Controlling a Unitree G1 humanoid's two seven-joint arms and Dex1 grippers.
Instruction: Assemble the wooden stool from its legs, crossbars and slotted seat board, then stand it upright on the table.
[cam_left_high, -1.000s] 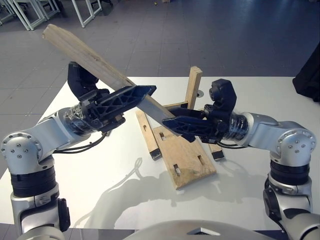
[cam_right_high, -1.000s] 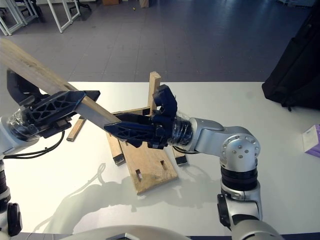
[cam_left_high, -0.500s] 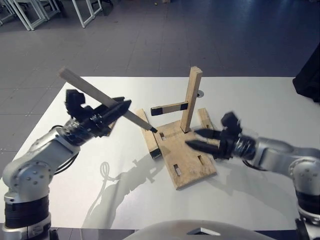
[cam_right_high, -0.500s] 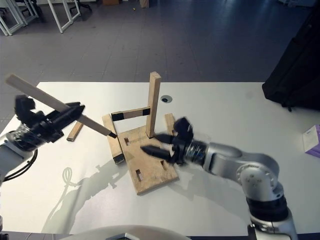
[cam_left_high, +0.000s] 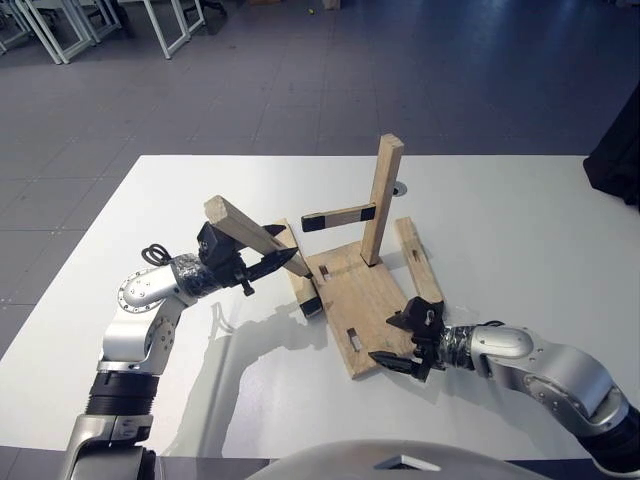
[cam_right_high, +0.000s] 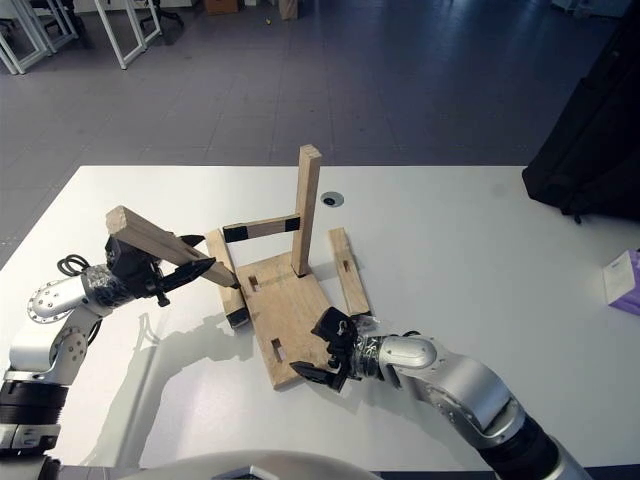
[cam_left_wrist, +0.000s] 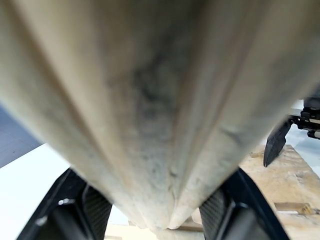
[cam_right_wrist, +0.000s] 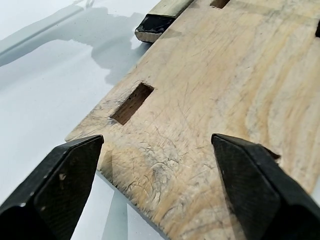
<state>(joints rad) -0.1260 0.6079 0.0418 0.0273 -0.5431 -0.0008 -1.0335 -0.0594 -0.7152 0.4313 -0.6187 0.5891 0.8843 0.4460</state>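
- Between the fingers of the left gripper (cam_left_high: 288, 261): the held leg (cam_left_high: 228, 220). The fingers are closed on it along its length. It slopes from a raised end above the wrist down to a low end just past the fingertips.
- Just beyond those fingertips: a flat leg (cam_left_high: 296, 262) lying on the table (cam_left_high: 520, 220), touching the board's edge, with a black tip at its near end. Whether the held leg's low end touches this flat leg cannot be told.
- Between the fingers of the right gripper (cam_left_high: 392, 340): the near corner of the board (cam_left_high: 365, 295), which lies flat on the table. The fingers are spread wide, one on each side of the corner, with nothing gripped.
- Just ahead of the right fingers: a slot (cam_right_wrist: 132, 102) cut near the board's edge.
- Farther ahead: an upright leg (cam_left_high: 383, 200) standing at the board's far edge. A crossbar (cam_left_high: 338, 217) with black ends juts from it toward the left gripper's side.
- Outward from the right fingers, along the board's other edge: a second leg (cam_left_high: 412, 255) lying flat.
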